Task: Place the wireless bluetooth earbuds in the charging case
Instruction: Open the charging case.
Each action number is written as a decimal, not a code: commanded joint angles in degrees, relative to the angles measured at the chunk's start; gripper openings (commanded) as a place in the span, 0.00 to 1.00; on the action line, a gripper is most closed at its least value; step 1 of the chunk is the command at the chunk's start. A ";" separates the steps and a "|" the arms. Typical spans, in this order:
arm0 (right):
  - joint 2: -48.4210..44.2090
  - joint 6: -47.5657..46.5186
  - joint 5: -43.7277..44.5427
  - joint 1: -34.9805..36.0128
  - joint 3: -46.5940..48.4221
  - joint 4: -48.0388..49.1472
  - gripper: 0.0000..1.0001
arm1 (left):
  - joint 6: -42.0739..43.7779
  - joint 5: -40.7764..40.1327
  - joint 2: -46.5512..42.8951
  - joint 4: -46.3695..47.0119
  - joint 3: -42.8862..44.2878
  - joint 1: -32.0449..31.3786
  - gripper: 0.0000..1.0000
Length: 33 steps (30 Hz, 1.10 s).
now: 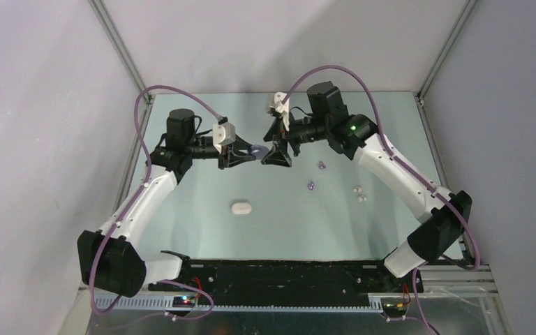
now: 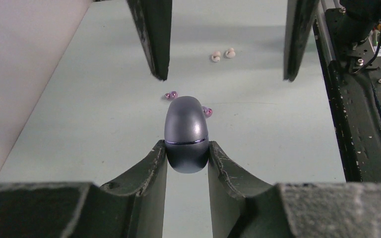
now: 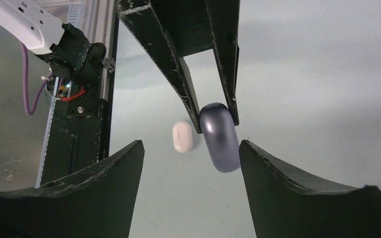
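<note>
The left claw point(image 2: 187, 145) pinches the dark grey pebble-shaped charging case point(image 2: 186, 124) above the pale green counter point(image 1: 286, 230); the right claw point(image 3: 191, 148) faces it, spread. 2 translucent purple earbuds point(image 1: 322, 165) and 2 white earbuds point(image 1: 356, 188) lie on the counter.

White left arm point(image 1: 142, 201) and right arm point(image 1: 399, 171), black joints point(image 1: 112, 264), purple cables point(image 1: 174, 89), scuffed black pincer fingers point(image 2: 141, 173)

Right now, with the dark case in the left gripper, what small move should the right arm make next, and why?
Probably close the right gripper on the free end of the dark case to start opening it. The left gripper clamps its other end, the case looks shut, the right jaws stand open astride it, and the earbuds lie on the table.
</note>
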 commanded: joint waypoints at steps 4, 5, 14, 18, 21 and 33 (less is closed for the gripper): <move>3.74 -3.81 0.57 0.22 1.07 2.91 0.70 | 3.74 1.32 -1.68 0.35 0.73 0.29 0.00; 3.91 -4.32 0.67 0.27 1.08 2.19 0.69 | 3.74 1.35 -1.74 0.35 0.95 0.29 0.00; 5.72 -3.43 -0.56 -0.04 0.47 3.19 0.50 | 9.27 2.14 0.28 -7.04 5.62 -0.02 0.00; 5.77 -4.09 1.40 0.58 -0.32 4.05 0.47 | 6.74 1.51 -0.05 -4.53 4.58 -0.34 0.00; 5.71 -3.16 1.58 0.64 -0.84 5.13 0.35 | 2.10 0.71 -0.14 0.81 3.74 -0.59 0.00; 1.18 -3.84 3.83 0.18 -3.27 3.98 0.11 | -15.97 -4.54 -0.33 18.85 -4.24 -1.04 0.48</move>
